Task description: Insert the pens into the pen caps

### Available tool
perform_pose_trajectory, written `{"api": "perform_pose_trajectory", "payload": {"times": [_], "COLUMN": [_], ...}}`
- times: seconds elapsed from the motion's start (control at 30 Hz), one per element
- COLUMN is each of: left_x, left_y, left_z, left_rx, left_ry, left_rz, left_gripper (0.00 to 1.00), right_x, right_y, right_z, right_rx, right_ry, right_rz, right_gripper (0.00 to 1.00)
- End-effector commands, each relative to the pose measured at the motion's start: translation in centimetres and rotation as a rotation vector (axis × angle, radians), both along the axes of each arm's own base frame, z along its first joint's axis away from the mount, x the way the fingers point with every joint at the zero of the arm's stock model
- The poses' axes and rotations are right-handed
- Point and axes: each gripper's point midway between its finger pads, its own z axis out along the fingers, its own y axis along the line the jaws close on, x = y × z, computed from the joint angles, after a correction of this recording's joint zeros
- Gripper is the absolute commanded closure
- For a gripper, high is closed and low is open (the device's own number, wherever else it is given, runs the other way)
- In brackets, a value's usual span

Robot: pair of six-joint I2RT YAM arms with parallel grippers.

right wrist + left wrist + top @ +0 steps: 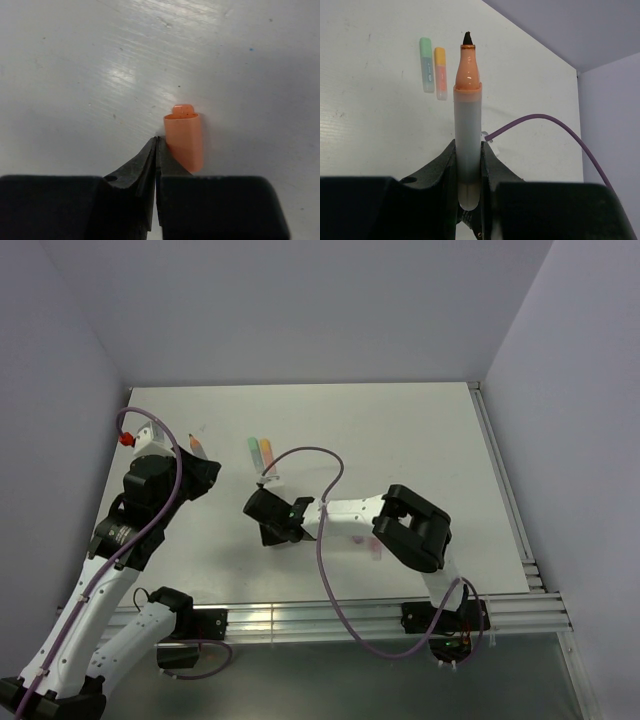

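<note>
L gripper (468,150) is clamped on the orange pen (468,125), fingers pinching the pale barrel approx. at its lower half. Pen's long axis runs in line w/ the fingers. The orange neck and dark nib point straight out, away from the wrist; blunt pale end sits back between the jaws. In top view the pen is at the table's (400,430) far-left part, nib aimed toward the far edge, leaning a bit left. The nib is bare.

R gripper (156,145) has its jaws closed on each other w/ nothing between them. The orange cap (184,142) lies on the table just beside the R finger's outer side, touching or nearly so; can't tell which. Cap's long axis runs roughly away from the wrist, tilted a little. Its open mouth faces away from the gripper, closed end is near the finger. The inside of the cap isn't visible from this angle.

Green marker (426,65) and orange marker (440,74) lie flat side by side, parallel, solid coloured ends toward the far wall, betw. the two grippers' areas, well apart from the held pen. They look capped but are too small to be sure.

A pinkish item (376,546) shows under the R forearm, mostly hidden. A purple cable (555,122) loops above the table.
</note>
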Motion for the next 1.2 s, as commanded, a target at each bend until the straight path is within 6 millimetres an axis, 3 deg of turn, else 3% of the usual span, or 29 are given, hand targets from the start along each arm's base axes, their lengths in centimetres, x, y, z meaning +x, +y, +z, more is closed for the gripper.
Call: {"api": "perform_pose_trajectory", "payload": {"times": [0.0,0.3,0.57,0.87,1.17], "left_x": [0.3,0.4,0.3,0.4,0.4], "left_y": [-0.2,-0.3,-0.3,-0.5,-0.4], "left_z": [1.5,1.2,1.2,1.0,1.1], "left_rx": [-0.015,-0.017,-0.02,-0.024,-0.02], "left_ry": [-0.054,-0.049,-0.053,-0.051,-0.052], "left_rz": [-0.008,-0.012,-0.011,-0.02,-0.018], "left_gripper": [1.0,1.0,1.0,1.0,1.0], "right_x": [1.0,1.6,1.0,1.0,2.4], "right_y": [-2.2,-4.5,-5.0,-6.2,-6.3], "right_z": [1.1,1.6,2.9,2.0,1.4], "right_rx": [-0.041,-0.086,-0.076,-0.117,-0.127], "right_ry": [-0.047,-0.057,-0.045,-0.043,-0.03], "right_rz": [-0.041,-0.048,-0.015,-0.041,-0.063], "right_gripper": [0.93,0.94,0.93,0.92,0.93]}}
